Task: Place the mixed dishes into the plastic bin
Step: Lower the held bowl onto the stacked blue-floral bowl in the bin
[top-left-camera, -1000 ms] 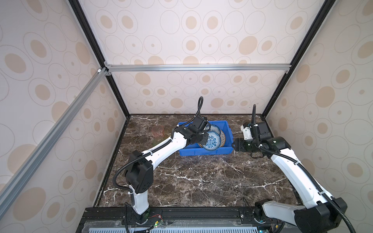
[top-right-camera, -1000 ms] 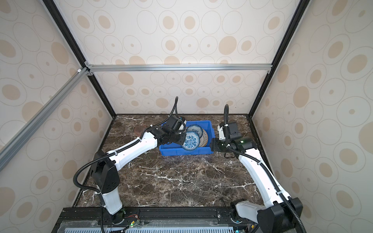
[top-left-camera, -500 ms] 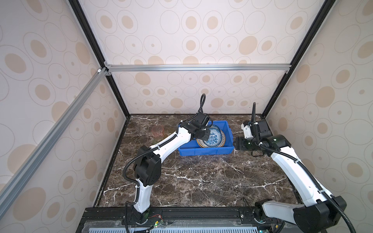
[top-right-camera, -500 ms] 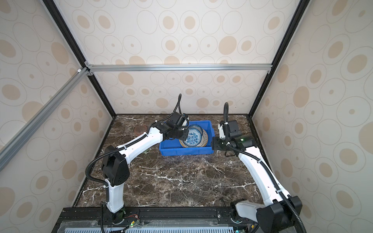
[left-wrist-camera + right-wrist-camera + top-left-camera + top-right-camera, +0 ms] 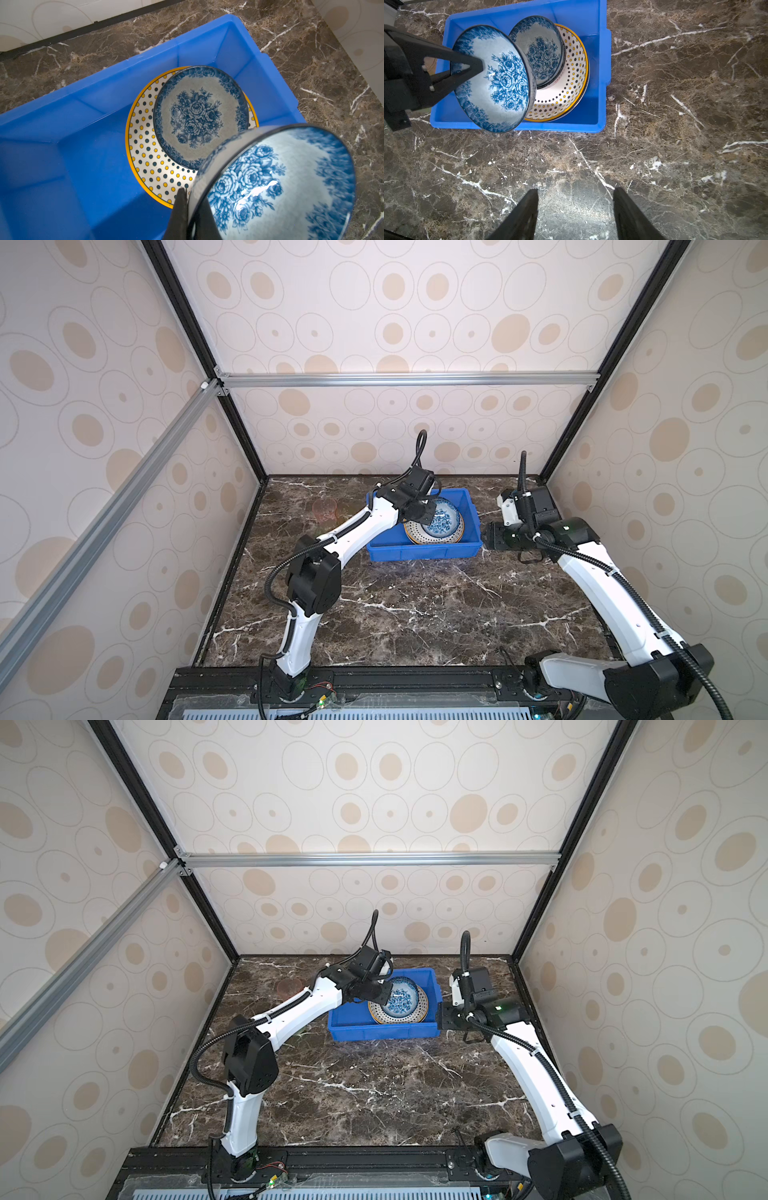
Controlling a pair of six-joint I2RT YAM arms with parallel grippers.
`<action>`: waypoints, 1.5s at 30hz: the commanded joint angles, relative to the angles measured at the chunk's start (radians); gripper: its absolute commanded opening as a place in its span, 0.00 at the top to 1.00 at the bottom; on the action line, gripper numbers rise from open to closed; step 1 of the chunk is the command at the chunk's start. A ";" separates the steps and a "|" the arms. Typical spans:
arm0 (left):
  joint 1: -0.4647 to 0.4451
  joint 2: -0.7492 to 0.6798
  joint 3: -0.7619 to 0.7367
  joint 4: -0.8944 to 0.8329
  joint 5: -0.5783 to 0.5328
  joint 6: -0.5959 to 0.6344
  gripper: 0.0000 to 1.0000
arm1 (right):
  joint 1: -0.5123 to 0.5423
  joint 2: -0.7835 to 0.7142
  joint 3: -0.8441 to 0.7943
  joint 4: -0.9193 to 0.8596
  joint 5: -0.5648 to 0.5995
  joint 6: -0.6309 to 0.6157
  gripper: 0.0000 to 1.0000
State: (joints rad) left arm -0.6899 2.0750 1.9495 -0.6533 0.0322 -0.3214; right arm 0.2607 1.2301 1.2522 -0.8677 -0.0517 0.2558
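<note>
Left gripper (image 5: 189,200) pinches the tilted blue-white bowl (image 5: 280,182) by its rim above the blue bin (image 5: 62,124); right gripper (image 5: 575,189) open, empty, over worktop (image 5: 675,124).

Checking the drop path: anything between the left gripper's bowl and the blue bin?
Nothing visible does: the held bowl hangs over the blue bin, which holds another floral bowl on a dotted plate.

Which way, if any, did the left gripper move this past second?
Yes: the left gripper, holding the floral bowl, moved farther in over the blue bin, toward the back wall.
</note>
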 commanded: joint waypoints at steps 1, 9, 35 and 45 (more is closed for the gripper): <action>0.012 0.000 0.066 0.008 -0.021 -0.002 1.00 | -0.003 -0.023 0.018 -0.037 0.024 -0.020 0.39; 0.018 0.028 0.108 0.001 -0.053 -0.022 1.00 | -0.002 -0.029 0.009 -0.035 0.012 -0.023 0.39; 0.044 0.116 0.185 0.048 -0.043 -0.081 1.00 | -0.002 -0.053 -0.021 -0.018 -0.003 -0.031 0.39; 0.067 0.148 0.199 0.072 -0.017 -0.096 1.00 | -0.002 -0.034 -0.017 -0.004 -0.020 -0.020 0.39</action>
State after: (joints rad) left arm -0.6392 2.2070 2.0880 -0.6334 -0.0029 -0.3962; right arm 0.2604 1.1893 1.2392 -0.8726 -0.0597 0.2382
